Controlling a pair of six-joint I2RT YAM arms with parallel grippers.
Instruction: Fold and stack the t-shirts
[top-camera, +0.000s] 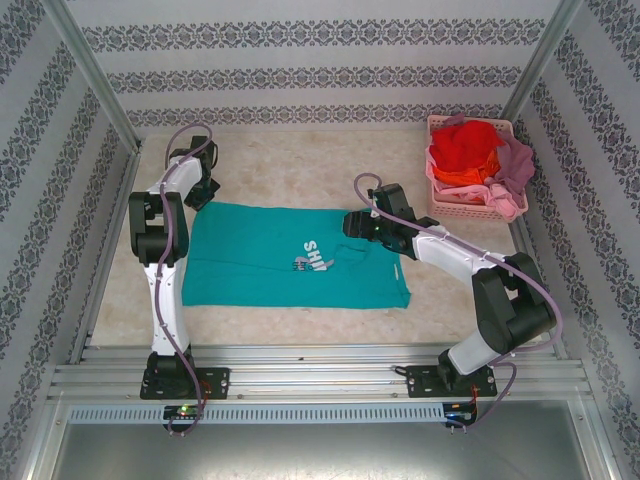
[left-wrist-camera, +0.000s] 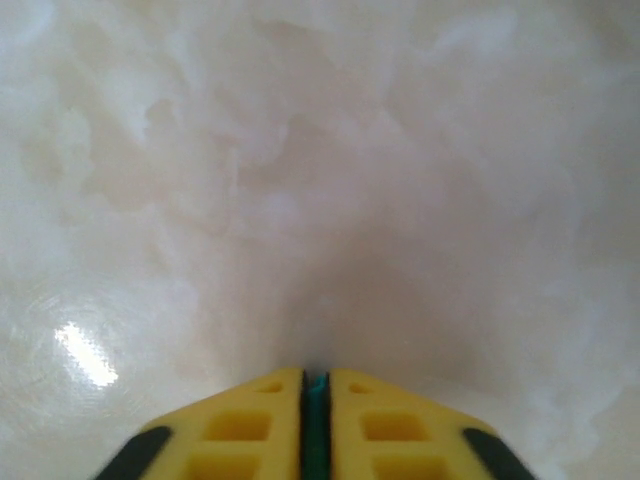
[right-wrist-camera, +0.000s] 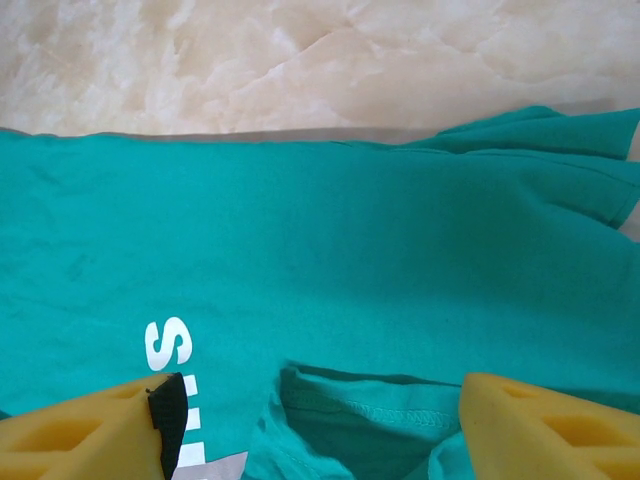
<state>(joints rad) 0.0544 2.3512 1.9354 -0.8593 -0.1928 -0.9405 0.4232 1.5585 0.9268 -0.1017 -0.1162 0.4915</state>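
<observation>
- Main risk: left hand (left-wrist-camera: 316, 380) is clamped shut on a thin sliver of teal cloth, just a green line showing between the yellow fingers (left-wrist-camera: 240, 425). That's a shallow bite. My guess is it slips out once the fold puts tension on it.
- Right hand (right-wrist-camera: 318, 392) is spread wide and holds nothing. It sits over the collar (right-wrist-camera: 360, 412).
- If it closes there it could catch one layer of the neck opening or both, can't tell which from here. A one-layer grab would make the fold go crooked.
- Cloth around the collar looks rucked in the right wrist view. Folding over that likely bakes in a lump, which is bad for stacking.
- Only one side is gripped. Lifting left before right has cloth would probably drag the teal t-shirt (top-camera: 270, 262) toward the left edge of the table (top-camera: 300, 170) and skew it.
- Shirt position: flat, mid-table, nearer the near edge than the far one. White lettering (top-camera: 315, 255) faces up and the collar points to the right edge.
- Left hand is at the shirt's far-left corner, touching it.
- Right hand is at the shirt's right end, over the collar. Touching or just above, can't tell.
- Remaining work: red shirt (top-camera: 462, 145), orange shirt (top-camera: 458, 178) and mauve-pink shirt (top-camera: 512, 170) are heaped unfolded in the basket (top-camera: 465, 210) at the far right corner, well apart from both hands.
</observation>
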